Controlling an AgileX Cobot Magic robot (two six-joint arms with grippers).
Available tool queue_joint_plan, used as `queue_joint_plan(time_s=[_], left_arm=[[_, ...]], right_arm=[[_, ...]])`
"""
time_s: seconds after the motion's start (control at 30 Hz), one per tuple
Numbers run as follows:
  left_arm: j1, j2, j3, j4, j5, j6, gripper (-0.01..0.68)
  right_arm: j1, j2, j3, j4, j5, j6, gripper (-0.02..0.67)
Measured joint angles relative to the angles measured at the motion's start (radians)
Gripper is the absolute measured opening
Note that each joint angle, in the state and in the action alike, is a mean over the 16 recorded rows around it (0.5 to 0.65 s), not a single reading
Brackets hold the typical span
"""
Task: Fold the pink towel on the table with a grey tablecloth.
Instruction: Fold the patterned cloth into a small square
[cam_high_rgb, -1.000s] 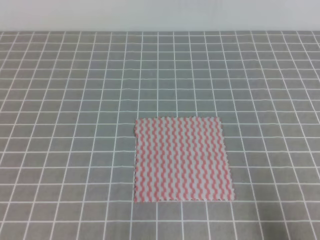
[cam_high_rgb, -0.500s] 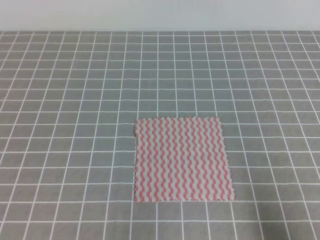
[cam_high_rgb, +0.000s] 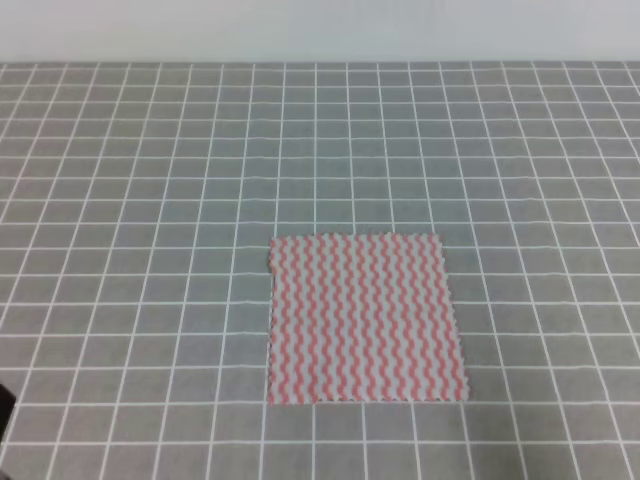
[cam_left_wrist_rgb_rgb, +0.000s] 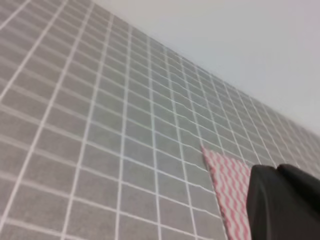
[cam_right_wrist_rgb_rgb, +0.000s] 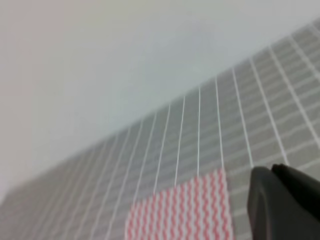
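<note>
One pink towel (cam_high_rgb: 366, 318) lay flat and fully spread on the table with a grey tablecloth (cam_high_rgb: 150, 200), a little right of centre and toward the near edge in the high view, its sides roughly square to the white grid lines. Neither of my grippers reached it. From the left wrist view, my left gripper (cam_left_wrist_rgb_rgb: 284, 202) showed only as a dark blurred mass at the lower right, with the towel's far-left corner just beyond it, apart from the fingers. From the right wrist view, my right gripper (cam_right_wrist_rgb_rgb: 285, 202) was likewise a dark shape at the lower right, and the towel (cam_right_wrist_rgb_rgb: 180, 212) sat to its left, not touching. I could not tell from either view whether my jaws stood apart or together. A dark sliver (cam_high_rgb: 4, 405) sat at the near-left edge of the high view.
</note>
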Motion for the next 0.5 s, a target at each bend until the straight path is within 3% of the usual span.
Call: queue_joint_plan(time_s=[0.3, 0.5], left_arm=[[0.0, 0.33, -0.23, -0.021, 0.221, 0.186, -0.004], [-0.002, 0.538, -0.332, -0.134, 0.315, 0.397, -0.003]], right_arm=[[0.0, 0.297, -0.186, -0.138, 0.219, -0.001, -0.017], [0.0, 0.468, -0.252, -0.16, 0.314, -0.015, -0.017]])
